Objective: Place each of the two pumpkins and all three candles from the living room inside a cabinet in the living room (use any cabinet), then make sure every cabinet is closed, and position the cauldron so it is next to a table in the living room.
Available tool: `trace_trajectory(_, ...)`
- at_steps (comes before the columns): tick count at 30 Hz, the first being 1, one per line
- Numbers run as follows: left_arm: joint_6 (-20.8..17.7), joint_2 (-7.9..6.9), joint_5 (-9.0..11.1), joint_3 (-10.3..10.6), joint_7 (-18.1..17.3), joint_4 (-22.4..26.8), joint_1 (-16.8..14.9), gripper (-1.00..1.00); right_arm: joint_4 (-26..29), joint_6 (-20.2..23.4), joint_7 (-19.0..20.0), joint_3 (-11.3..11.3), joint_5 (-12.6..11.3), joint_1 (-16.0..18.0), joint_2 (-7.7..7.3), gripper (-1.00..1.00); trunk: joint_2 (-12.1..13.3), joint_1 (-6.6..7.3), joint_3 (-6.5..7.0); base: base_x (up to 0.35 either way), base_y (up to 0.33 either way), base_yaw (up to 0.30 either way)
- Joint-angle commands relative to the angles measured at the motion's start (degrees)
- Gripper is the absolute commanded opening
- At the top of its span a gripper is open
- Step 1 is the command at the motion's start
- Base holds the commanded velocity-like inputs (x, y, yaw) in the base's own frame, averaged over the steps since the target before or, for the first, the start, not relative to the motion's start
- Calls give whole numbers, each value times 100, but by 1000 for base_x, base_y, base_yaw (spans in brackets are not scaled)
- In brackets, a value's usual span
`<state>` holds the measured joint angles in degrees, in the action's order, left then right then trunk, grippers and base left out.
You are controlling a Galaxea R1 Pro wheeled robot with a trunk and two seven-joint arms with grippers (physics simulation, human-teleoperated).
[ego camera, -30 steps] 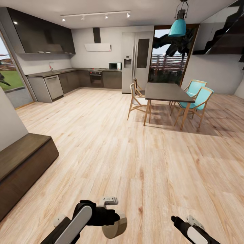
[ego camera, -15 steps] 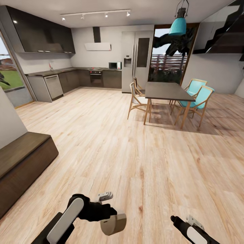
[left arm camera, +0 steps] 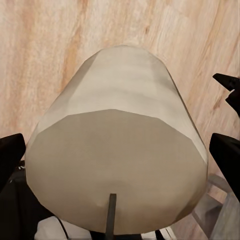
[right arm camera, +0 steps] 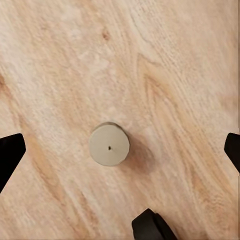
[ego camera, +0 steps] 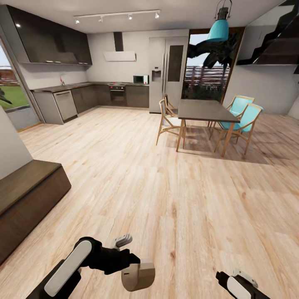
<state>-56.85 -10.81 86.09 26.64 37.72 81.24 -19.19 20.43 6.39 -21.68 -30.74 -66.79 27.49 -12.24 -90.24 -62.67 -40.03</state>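
My left gripper [ego camera: 131, 265] is shut on a stubby cream candle [ego camera: 138, 275], held low over the wooden floor at the near left. In the left wrist view this candle [left arm camera: 117, 165] sits close between the dark fingers [left arm camera: 10, 157]. My right gripper [ego camera: 232, 284] hangs at the near right. In the right wrist view the right gripper [right arm camera: 122, 150] is open, high above a second candle [right arm camera: 109, 145] that stands upright on the floor, its pale round top facing up. The dark-brown cabinet [ego camera: 29, 195] runs along the left wall, its fronts shut. Pumpkins and cauldron are out of view.
A dark dining table [ego camera: 205, 111] with wooden and teal chairs [ego camera: 245, 120] stands ahead to the right. Grey kitchen units [ego camera: 83, 97] and a fridge [ego camera: 168, 74] line the far wall. Open wooden floor [ego camera: 137, 178] lies between me and them.
My left arm has swung further left and slightly higher in the picture, still carrying the candle. The right gripper sits a little lower in the picture. The whole view has shifted slightly.
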Motion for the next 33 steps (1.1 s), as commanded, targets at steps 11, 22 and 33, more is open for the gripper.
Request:
trace_trajectory(11, 7, -5, 108, 8, 60, 1, -6, -100, 38, 29, -49, -38, -2, 4, -6, 100, -446, -242, -203, 0, 0, 0)
trace_trajectory(22, 8, 0, 101, 8, 60, -2, -6, -100, 40, -2, 192, -38, -1, 6, -9, 100, -887, -484, -401, 0, 0, 0)
trace_trajectory(33, 26, -202, -281, -118, 132, -145, -16, -100, 165, 2, 354, -48, 54, 92, 22, 100, -1046, -571, -472, 0, 0, 0)
